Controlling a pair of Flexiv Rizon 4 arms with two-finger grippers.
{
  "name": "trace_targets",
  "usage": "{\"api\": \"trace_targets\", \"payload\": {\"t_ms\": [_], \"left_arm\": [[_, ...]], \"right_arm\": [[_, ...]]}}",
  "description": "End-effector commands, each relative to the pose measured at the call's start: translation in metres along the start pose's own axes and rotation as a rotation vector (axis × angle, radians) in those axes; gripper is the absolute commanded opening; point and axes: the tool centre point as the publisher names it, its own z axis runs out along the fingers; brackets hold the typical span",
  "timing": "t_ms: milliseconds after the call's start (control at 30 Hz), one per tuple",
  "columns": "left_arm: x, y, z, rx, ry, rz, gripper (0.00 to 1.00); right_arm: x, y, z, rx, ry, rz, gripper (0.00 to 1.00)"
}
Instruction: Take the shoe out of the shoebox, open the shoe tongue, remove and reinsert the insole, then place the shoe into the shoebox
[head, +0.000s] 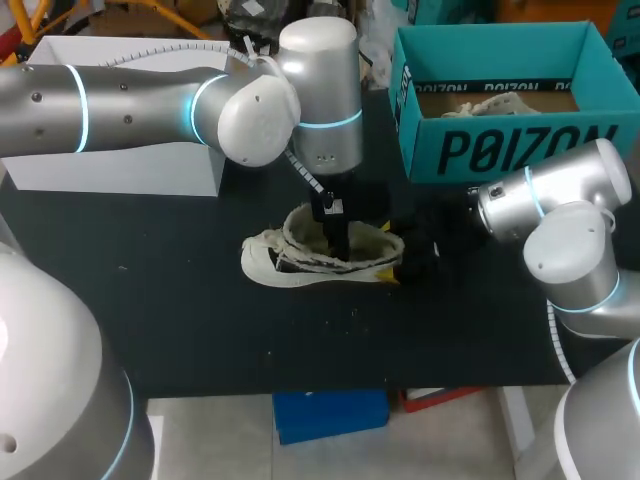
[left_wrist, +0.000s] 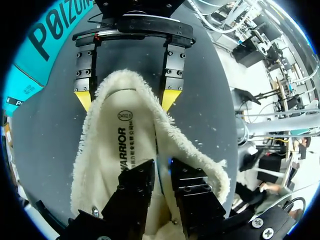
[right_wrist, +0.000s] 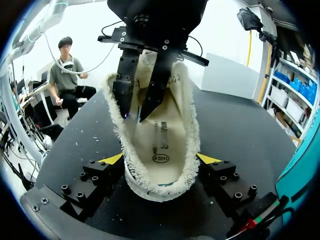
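Head view first: the shoe (head: 300, 262) is out of the shoebox (head: 500, 150) and lies on the dark desk (head: 150, 320), near the box but not touching it, so we count the first step as done. Our right tool (right_wrist: 160, 159) grips the heel end, with one yellow tip against each side of the fleecy collar, and we judge that it is steadying the shoe. Our left tool (right_wrist: 135, 115) stands over the shoe and reaches down into its mouth, at the insole (right_wrist: 162, 145), which sits inside with its printed side up. We take this to be the insole step. Nothing here says whether the insole is about to come out or is already back in. Returning the shoe to the box is certainly left to do. We cannot tell whether the left tool has closed on the insole or only rests on it. The tongue is hidden under the left arm in the head view, where the right tool is also lost in the dark.
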Motion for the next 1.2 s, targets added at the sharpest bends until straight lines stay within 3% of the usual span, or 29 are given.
{"api": "trace_targets", "payload": {"t_ms": [33,167,333,600,700,900,1200], "left_arm": [[0.007,-0.001,0.003,-0.03,-0.043,-0.018,0.16],[0.006,0.0,0.003,-0.085,-0.101,-0.06,0.13],[0.003,0.003,0.005,-0.127,-0.168,-0.101,0.18],[-0.006,0.014,0.015,-0.101,-0.182,-0.121,0.26],[-0.009,0.018,0.015,-0.081,-0.172,-0.129,0.23],[-0.015,0.024,0.011,-0.057,-0.158,-0.127,0.0],[-0.021,0.018,0.003,-0.05,-0.155,-0.107,0.0]], "right_arm": [[-0.001,-0.003,0.001,0.001,-0.001,0.002,0.0],[-0.001,-0.003,0.001,0.001,-0.001,0.002,0.0],[-0.001,-0.003,0.001,0.001,-0.001,0.002,0.0],[-0.001,-0.003,0.001,0.001,-0.001,0.002,0.0],[-0.001,-0.003,0.001,0.001,-0.001,0.002,0.0],[-0.001,-0.003,0.001,0.001,-0.001,0.002,0.0],[-0.001,-0.003,0.001,0.001,-0.001,0.002,0.0]]}}
